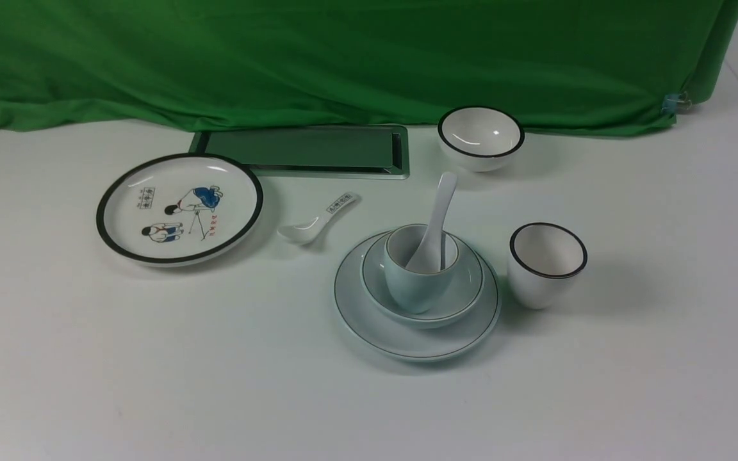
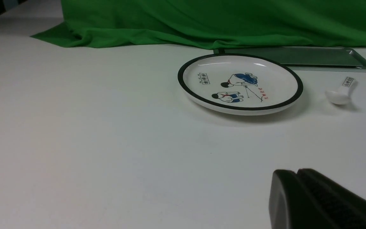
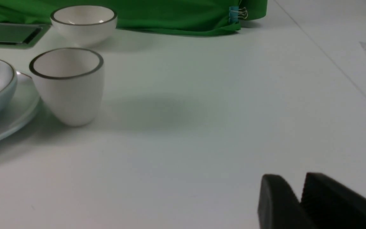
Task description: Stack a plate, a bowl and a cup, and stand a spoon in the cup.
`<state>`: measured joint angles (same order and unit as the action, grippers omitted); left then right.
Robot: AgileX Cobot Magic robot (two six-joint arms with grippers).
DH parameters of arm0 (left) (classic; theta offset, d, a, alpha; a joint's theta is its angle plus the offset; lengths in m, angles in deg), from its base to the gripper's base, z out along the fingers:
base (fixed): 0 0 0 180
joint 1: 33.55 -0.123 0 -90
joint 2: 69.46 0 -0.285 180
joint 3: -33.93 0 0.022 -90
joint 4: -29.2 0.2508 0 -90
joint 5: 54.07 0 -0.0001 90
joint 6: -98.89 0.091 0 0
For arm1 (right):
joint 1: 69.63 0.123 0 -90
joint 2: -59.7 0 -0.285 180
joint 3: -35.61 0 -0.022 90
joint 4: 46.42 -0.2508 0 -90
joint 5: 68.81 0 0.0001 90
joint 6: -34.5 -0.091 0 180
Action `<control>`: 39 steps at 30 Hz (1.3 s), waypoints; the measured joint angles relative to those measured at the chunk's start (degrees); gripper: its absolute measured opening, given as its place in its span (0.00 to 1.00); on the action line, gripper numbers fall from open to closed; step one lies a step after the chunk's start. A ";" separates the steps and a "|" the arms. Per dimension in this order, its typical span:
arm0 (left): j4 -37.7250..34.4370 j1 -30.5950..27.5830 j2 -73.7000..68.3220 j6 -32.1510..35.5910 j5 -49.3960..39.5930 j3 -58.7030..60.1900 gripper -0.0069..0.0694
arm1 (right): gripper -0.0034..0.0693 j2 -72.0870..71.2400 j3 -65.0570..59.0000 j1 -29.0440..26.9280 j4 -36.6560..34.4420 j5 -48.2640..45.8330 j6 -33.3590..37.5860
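Spoon [image 1: 436, 221] leaning in cup [image 1: 415, 288], cup in bowl [image 1: 465, 299], bowl on plate [image 1: 369, 323]; left tool [image 2: 296, 171] clenched, right tool [image 3: 294, 175] released

your plate [image 1: 369, 320], bowl [image 1: 375, 291], cup [image 1: 415, 291]: pale blue-green; thin dark rim lines on plate, bowl
your spoon [image 1: 441, 205]: plain white
other plate [image 1: 177, 224]: white, black rim, blue-red-black figures
other spoon [image 1: 308, 229]: white, black handle marks
your cloth [image 1: 343, 57]: green

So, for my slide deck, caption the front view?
Ceramic soup spoon standing in a handleless cup, nested in a bowl atop a plate.
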<state>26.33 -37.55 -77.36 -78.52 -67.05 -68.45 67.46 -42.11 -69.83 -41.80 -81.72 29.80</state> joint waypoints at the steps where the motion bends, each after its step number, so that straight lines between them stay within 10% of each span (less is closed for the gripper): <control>1: 0.00 0.00 0.00 0.00 0.00 0.00 0.05 | 0.28 0.00 0.00 0.00 0.00 0.00 0.03; 39: 0.06 0.00 0.00 -0.16 0.05 0.00 0.05 | 0.32 0.00 0.00 0.00 0.00 -0.06 -0.02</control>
